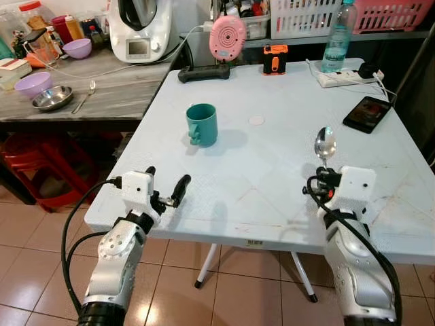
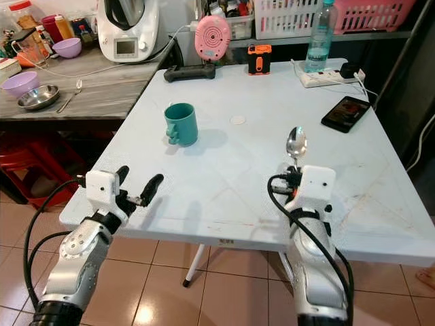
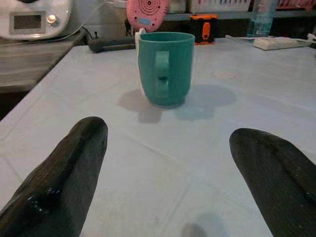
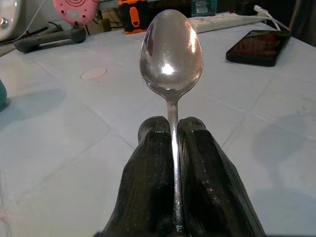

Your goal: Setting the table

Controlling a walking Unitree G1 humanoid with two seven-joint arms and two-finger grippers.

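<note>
Holding a shiny polished-steel spoon (image 4: 171,54) by its thin handle, w/ my right gripper (image 4: 173,129) clamped tight on it, bowl sticking out past the fingertips & above the pale blue-white square table (image 1: 272,176). Spoon looks light, rigid, slick metal; narrow handle could twist or slide betw. the pads, so I'd keep the pinch low on the handle, near where it is now, and set it down flat rather than drop it. Ahead & to the left of that gripper sits a teal ceramic mug (image 1: 202,124), upright, handle facing me, well apart from the spoon. My left gripper (image 3: 168,163) hovers at the near table edge, fingers spread wide, nothing betw. them, mug straight in front of it. Farther beyond my right gripper: black smartphone (image 1: 367,113) flat on the table. Judging by this, next step is placing the spoon beside the mug.
</note>
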